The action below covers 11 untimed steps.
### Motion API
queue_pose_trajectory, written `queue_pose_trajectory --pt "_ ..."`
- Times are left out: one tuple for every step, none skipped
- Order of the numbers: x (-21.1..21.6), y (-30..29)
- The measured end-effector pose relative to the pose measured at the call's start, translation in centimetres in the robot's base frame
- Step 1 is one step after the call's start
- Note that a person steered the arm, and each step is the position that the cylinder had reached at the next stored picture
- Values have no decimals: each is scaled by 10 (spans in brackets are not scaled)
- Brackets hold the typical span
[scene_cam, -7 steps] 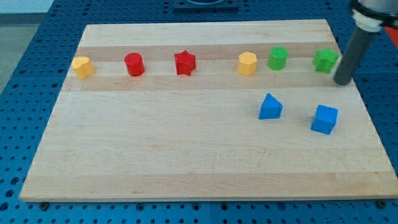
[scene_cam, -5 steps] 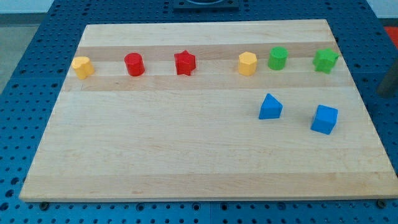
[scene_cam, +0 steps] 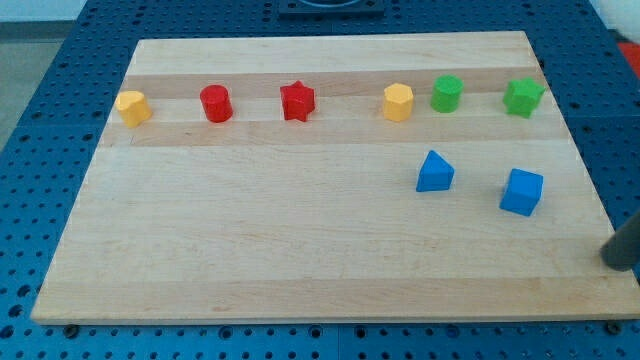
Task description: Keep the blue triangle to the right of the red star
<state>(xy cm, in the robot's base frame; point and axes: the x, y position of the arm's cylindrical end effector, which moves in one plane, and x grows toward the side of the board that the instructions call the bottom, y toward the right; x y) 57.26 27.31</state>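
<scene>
The blue triangle lies right of the board's middle. The red star lies in the upper row, to the triangle's upper left, so the triangle is to the star's right. My tip shows at the view's right edge, near the board's lower right corner. It is well right of and below the blue triangle and touches no block.
The wooden board also holds a yellow block, a red cylinder, a yellow hexagon, a green cylinder, a green star and a blue cube. Blue pegboard surrounds the board.
My tip moved from beside the green star down the board's right side to the lower right corner. No block moved.
</scene>
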Motion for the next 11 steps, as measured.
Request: queue_pose_trajectory --pt "0 -36" --pt "-1 -55" --pt "-9 -74" --pt "-26 -90" --pt "-52 -98" --pt "-72 -99" --pt "-71 -99" --pt "-49 -104" --pt "-36 -133" --pt "-51 -160" --pt "-51 -175"
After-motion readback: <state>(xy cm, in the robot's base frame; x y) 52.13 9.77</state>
